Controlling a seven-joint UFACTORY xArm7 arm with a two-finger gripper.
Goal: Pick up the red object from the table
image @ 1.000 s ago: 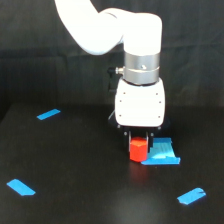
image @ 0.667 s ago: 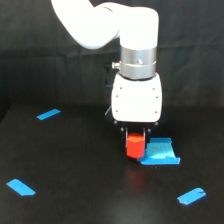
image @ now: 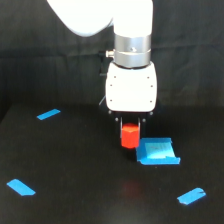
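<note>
Right now I see the white gripper head point(image: 131, 95) hanging over the middle of the black desk point(image: 75, 165), with the red object point(image: 130, 136) directly beneath it. The fingers point(image: 131, 121) are mostly hidden by the head; only short dark stubs show at the block's top, and they look clamped on the red object, one on each side. The block sits upright, and a faint reddish glow on the desk below it suggests it hangs clear of the surface, though I cannot be sure from this one view. Just beside it, toward the exterior view's right, lies a flat blue square patch point(image: 158, 152), its near edge close to the block's lower corner. Three blue tape strips mark the desk: one far left point(image: 48, 114), one at the lower left point(image: 21, 187), one at the lower right point(image: 191, 195). A black curtain point(image: 40, 60) closes off the background.
</note>
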